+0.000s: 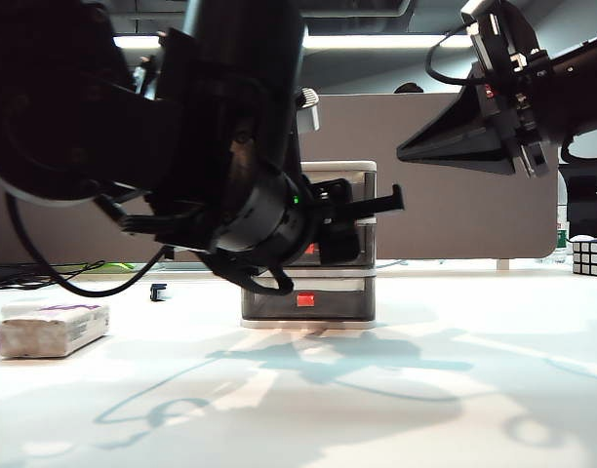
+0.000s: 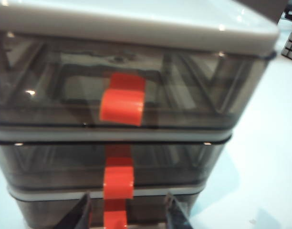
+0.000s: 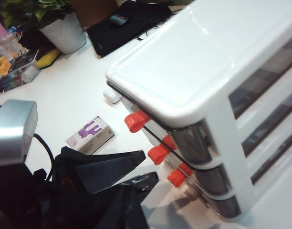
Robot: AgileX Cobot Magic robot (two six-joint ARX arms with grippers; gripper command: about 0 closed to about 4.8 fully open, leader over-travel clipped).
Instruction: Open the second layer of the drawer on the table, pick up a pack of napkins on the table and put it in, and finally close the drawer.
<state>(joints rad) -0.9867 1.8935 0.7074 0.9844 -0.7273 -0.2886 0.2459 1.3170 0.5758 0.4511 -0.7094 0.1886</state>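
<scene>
surface [image 1: 455, 390]: white, wide, partition screen [image 1: 445, 175] behind.
drawer [image 1: 349, 177]: centre of the surface, white frame, three smoky grey trays, all pushed in, red handles.
second layer [image 2: 65, 160]: middle tray, shut, red handle [image 2: 119, 181] facing the left jaws.
left gripper [image 2: 128, 210]: at the drawer front, jaws parted, one tip either side of the handle column, low by the bottom tray; holds nothing.
right gripper [image 1: 408, 151]: raised at 2 o'clock of the drawer, well clear; jaws closed, empty.
pack of napkins [image 1: 53, 328]: lies flat on the surface at 9 o'clock of the drawer, well apart, purple print up.
cube puzzle [image 1: 591, 257]: far 3 o'clock edge.
</scene>
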